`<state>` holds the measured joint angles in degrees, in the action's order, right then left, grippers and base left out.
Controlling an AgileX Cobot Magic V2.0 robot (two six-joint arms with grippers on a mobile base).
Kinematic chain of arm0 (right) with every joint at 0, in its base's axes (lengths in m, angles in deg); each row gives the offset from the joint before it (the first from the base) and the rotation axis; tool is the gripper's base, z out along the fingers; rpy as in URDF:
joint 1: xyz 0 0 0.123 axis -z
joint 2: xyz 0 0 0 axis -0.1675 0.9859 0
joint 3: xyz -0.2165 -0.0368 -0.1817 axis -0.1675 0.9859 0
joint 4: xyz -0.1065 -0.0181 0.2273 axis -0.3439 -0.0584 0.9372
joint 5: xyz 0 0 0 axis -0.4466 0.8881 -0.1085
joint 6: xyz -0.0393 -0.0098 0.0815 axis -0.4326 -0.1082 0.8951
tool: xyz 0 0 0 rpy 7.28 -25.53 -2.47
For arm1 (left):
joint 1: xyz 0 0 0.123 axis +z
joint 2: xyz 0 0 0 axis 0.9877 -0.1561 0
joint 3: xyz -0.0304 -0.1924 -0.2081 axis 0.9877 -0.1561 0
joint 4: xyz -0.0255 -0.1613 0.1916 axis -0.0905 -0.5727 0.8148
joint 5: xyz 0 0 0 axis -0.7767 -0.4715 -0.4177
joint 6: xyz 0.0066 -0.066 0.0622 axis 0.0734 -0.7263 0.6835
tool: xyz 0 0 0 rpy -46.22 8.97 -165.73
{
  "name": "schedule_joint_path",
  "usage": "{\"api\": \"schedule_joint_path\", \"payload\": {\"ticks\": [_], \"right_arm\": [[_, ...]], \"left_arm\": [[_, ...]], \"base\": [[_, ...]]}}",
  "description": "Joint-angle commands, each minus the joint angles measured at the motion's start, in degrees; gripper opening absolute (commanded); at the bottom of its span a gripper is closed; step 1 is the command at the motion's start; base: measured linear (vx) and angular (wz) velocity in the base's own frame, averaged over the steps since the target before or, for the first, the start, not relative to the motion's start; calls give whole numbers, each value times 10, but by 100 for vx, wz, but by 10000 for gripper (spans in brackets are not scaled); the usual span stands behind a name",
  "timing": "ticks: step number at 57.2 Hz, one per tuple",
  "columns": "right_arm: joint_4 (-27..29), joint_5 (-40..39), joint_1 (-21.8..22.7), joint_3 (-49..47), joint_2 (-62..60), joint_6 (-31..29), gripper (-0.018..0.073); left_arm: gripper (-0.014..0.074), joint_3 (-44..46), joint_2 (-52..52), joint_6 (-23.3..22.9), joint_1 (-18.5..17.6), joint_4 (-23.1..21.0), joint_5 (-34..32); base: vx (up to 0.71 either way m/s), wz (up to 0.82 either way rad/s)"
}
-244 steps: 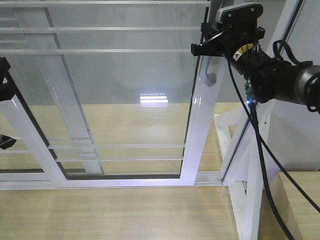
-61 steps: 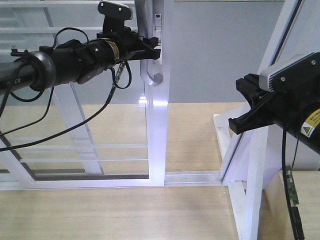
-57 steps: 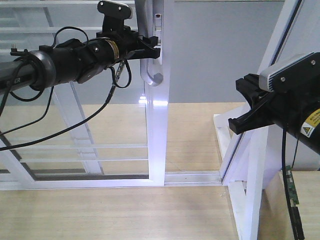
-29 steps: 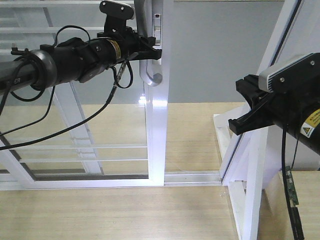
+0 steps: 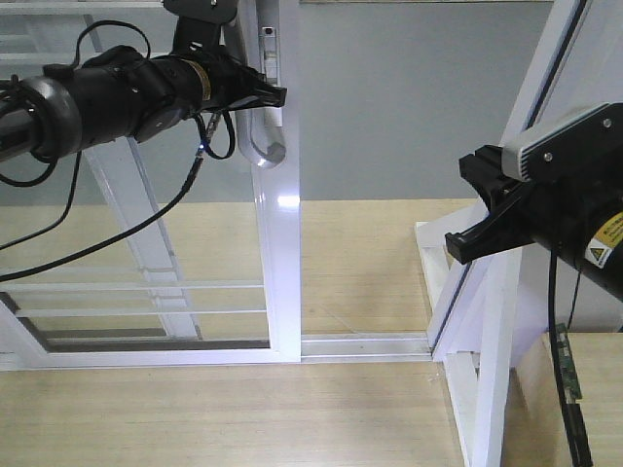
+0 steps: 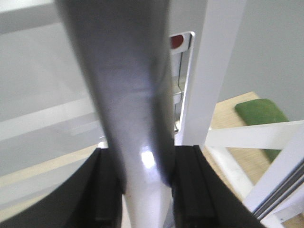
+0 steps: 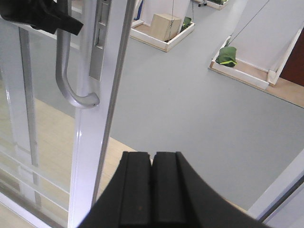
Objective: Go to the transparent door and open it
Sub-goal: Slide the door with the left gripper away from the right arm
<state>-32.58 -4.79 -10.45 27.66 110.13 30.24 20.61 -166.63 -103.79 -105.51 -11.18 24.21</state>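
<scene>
Indoor hall, grey floor [image 5: 409, 117]. Your left gripper [image 5: 273, 94] has its jaws clamped on the handle [image 5: 261, 148] of the transparent door [image 5: 277, 253], which stands left of an open gap. Your right gripper [image 7: 152, 190]: jaws pressed together, empty, well apart from the door.

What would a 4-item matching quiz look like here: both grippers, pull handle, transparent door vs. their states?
Things:
1 left gripper
2 right gripper
3 pull handle
4 transparent door

States:
A shut, empty, off the door
B slid aside, open gap beside it
C shut on the pull handle
D curved, pale grey, beside the lock plate

Pairs: 1-C, 2-A, 3-D, 4-B
</scene>
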Motion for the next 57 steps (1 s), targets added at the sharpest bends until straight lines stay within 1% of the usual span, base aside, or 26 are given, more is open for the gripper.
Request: {"api": "schedule_joint_path", "payload": {"ticks": [1, 13, 27, 37, 44, 51, 57], "right_arm": [[-2, -43, 2, -16, -12, -5, -6], [-2, -43, 2, -16, -12, -5, -6], [-2, -43, 2, -16, -12, -5, -6], [-2, -43, 2, -16, -12, -5, -6], [-2, -43, 2, -16, -12, -5, -6], [-2, -43, 2, -16, -12, -4, -6], [-2, -43, 2, -16, -12, -4, -6]], "left_arm": [[0, 16, 57, -4, -1, 14, 35], [0, 16, 78, -5, -1, 70, 96], [0, 15, 105, -5, 2, 109, 150], [0, 15, 123, -5, 25, 107, 174], [0, 15, 130, -4, 40, 102, 175], [0, 7, 140, -4, 41, 100, 171], [0, -19, 150, -4, 41, 104, 167]], "base": [[0, 0], [0, 0], [0, 0], [0, 0], [0, 0], [0, 0], [0, 0]]}}
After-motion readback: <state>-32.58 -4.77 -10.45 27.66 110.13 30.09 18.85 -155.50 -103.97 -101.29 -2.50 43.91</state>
